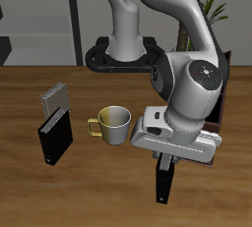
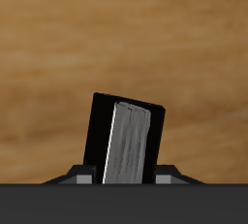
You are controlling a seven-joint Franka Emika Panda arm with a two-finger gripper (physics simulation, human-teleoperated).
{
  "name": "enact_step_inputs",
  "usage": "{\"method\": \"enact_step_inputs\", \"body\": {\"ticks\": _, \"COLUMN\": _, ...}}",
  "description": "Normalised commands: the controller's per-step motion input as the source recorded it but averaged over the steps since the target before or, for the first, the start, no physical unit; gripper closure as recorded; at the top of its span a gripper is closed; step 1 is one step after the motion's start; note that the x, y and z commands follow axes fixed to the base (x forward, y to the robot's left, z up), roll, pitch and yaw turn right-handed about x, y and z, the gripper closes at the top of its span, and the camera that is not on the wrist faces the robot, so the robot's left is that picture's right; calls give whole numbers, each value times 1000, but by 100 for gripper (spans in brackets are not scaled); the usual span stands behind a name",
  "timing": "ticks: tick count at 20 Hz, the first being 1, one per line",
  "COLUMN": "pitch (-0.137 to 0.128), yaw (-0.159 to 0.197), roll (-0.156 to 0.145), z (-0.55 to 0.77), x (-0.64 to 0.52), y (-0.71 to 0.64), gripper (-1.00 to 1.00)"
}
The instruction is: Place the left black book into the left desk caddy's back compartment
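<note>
The end effector (image 1: pixel 165 160) clamps the right black book (image 1: pixel 162 180) — long axis vertical, hanging downward above the counter (image 1: pixel 59 197).

Exterior view looks down frontally; wrist view hangs close above the right black book (image 2: pixel 126 143), shared.

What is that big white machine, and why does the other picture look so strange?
It is a robot arm with a two-finger gripper, drawn by a computer. One picture looks at the whole table from outside. The other comes from a small camera on the gripper itself, looking down past its fingers. The gripper is holding the right black book above the wood; you can see its pale grey pages. On the table there are also a yellow mug, another black book and a grey striped book. Behind the arm stands a dark holder, mostly hidden.
</note>
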Motion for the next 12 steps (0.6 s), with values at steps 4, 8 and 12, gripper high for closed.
{"method": "enact_step_inputs", "body": {"ticks": 4, "pitch": -19, "yaw": 0, "roll": -6, "z": 142, "x": -117, "y": -79, "gripper": 100}}
{"method": "enact_step_inputs", "body": {"ticks": 8, "pitch": -66, "yaw": 4, "roll": -19, "z": 517, "x": -224, "y": -112, "gripper": 100}}
{"method": "enact_step_inputs", "body": {"ticks": 12, "pitch": -93, "yaw": 9, "roll": -21, "z": 730, "x": -322, "y": -156, "gripper": 100}}
